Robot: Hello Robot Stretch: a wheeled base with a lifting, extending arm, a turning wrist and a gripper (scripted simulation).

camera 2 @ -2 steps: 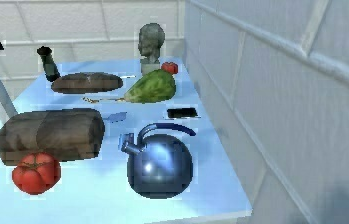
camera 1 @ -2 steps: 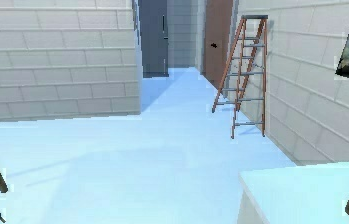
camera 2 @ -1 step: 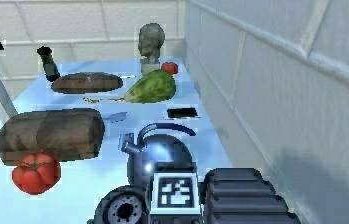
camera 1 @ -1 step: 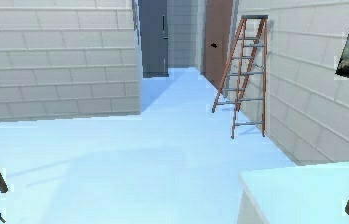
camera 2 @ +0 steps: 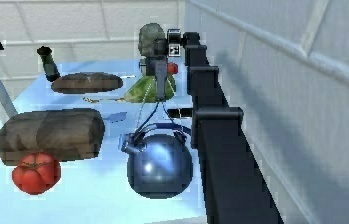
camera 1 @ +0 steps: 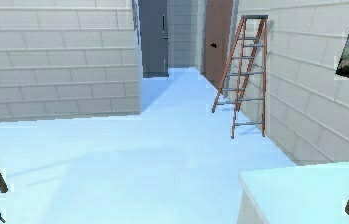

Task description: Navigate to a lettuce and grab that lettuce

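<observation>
Forward view gives us a ladder [camera 1: 244, 70] against the wall; arm side view gives us the counter [camera 2: 107, 172] with the lettuce [camera 2: 134, 90] lying flat, long axis across the picture, thin end left. The claw [camera 2: 160, 88] is at its right end; we cannot tell whether it holds anything.

Lettuce [camera 2: 138, 90] seen in arm side view: green, leafy, low and lumpy, paler yellow-green at the left tip. It is laid on its side, resting on the pale table [camera 2: 100, 180] and not lifted. Placement on the table top: far half, toward 12 o'clock. Flat dark round loaf [camera 2: 85, 82] is just beside it at 9 o'clock, blue kettle [camera 2: 158, 165] at 6 o'clock, apart. Right edge is partly covered by the tool [camera 2: 159, 80]; contact cannot be told.
</observation>
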